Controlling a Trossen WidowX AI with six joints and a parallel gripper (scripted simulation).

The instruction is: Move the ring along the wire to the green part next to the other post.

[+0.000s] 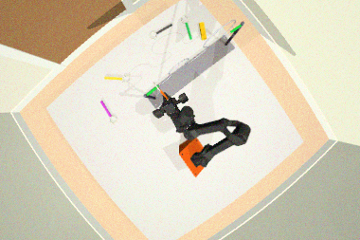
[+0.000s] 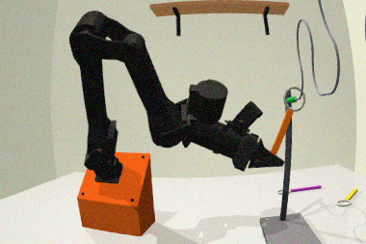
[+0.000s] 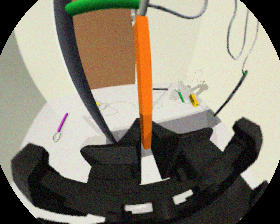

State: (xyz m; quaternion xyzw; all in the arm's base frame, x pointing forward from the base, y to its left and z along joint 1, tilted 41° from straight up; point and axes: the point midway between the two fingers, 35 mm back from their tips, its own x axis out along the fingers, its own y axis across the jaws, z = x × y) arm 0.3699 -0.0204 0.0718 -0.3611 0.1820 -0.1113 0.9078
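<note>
The top view looks steeply down from high above the orange base block, far enough back to frame the whole table. The exterior view stands nearer, beside the base block and somewhat above table height, facing across it to a wooden wall shelf. The wrist view is closest, apparently from just behind the pincer, though its mount is hidden; it faces outward from the base block along the orange handle. All three share that handle and the magenta stick; top and wrist share both posts.
</note>
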